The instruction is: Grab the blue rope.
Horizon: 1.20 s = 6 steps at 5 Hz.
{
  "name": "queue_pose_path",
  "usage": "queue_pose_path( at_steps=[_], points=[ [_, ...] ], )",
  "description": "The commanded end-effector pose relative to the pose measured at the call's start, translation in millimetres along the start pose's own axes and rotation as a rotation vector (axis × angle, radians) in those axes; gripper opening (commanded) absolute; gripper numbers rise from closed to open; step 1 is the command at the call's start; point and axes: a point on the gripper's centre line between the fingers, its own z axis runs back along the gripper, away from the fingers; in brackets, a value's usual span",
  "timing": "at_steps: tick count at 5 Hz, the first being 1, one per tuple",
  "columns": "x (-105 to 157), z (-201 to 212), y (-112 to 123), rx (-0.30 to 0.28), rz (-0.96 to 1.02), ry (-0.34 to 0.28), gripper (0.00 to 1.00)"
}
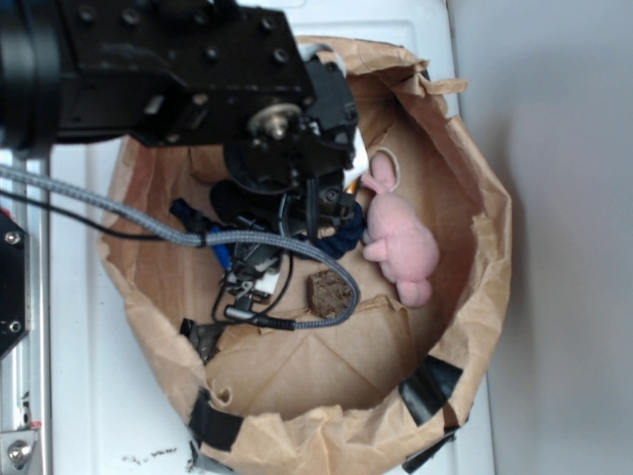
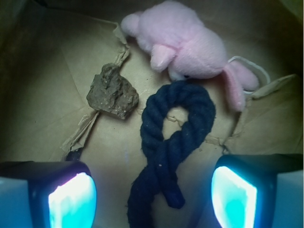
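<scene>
The blue rope [image 2: 173,137] lies looped on the floor of a brown paper bag [image 1: 475,257], its loop touching a pink plush toy [image 2: 183,40], with a brown rock [image 2: 113,92] just beside it. The hand [image 2: 152,194] hovers above, its 2 fingers [image 2: 71,199] spread wide on either side of the rope's tail.

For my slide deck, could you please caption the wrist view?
Open claw hovers above the looped blue rope, with a brown rock and pink plush toy nearby.
</scene>
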Motion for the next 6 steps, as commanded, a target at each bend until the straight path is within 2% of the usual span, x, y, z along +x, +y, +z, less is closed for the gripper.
queue_pose_path(
  at_steps=[1, 2, 4, 5, 6],
  points=[
    [5, 10, 2, 0.022, -0.011, -0.035, 1.0],
    [5, 10, 2, 0.022, -0.011, -0.035, 1.0],
    [-30, -24, -22, 0.015, 0.06, -0.059, 1.0],
    [-38, -29, -33, 0.071, 0.069, -0.056, 1.0],
    [-38, -39, -28, 0.083, 0.059, -0.05, 1.0]
  ],
)
